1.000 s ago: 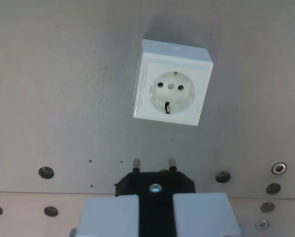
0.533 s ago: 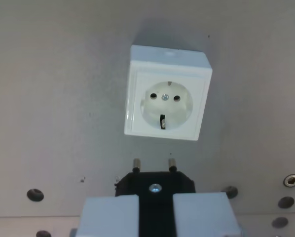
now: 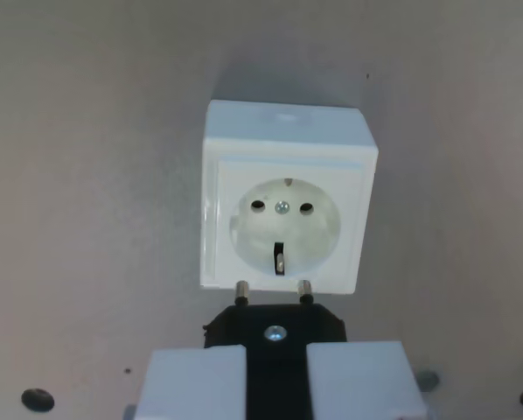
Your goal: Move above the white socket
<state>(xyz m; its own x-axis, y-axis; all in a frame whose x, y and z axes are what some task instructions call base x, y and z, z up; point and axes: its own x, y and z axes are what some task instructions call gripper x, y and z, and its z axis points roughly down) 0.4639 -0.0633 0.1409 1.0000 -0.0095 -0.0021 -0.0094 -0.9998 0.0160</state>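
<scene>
plug pins at the socket's near edge

wrist view: a plain grey plate [image 3: 87,175] fills the picture, with a few dark round holes [image 3: 38,400] low in the corners, one at the wrist view's left and others partly cut off at the wrist view's right. nothing lies between the tool and the socket.

the white socket [image 3: 286,199] sits on the plate at the middle of the picture, a square box seen slightly from its far side, its top edge tipped a little toward the wrist view's right. its round recess holds two dark pin holes, a small screw between them, and a dark earth clip at the lower rim; the recess is otherwise bare.

the gripper [image 3: 275,372] comes in from the bottom edge, its two pale grey fingers [image 3: 196,381] upright and parallel. they are closed onto a black plug [image 3: 275,325] that fills the narrow gap between them. the plug carries a small screw on its face and two metal pins [image 3: 241,292] pointing away from the camera. the pin tips overlap the socket's lower edge in the picture; whether they touch it cannot be told.
</scene>
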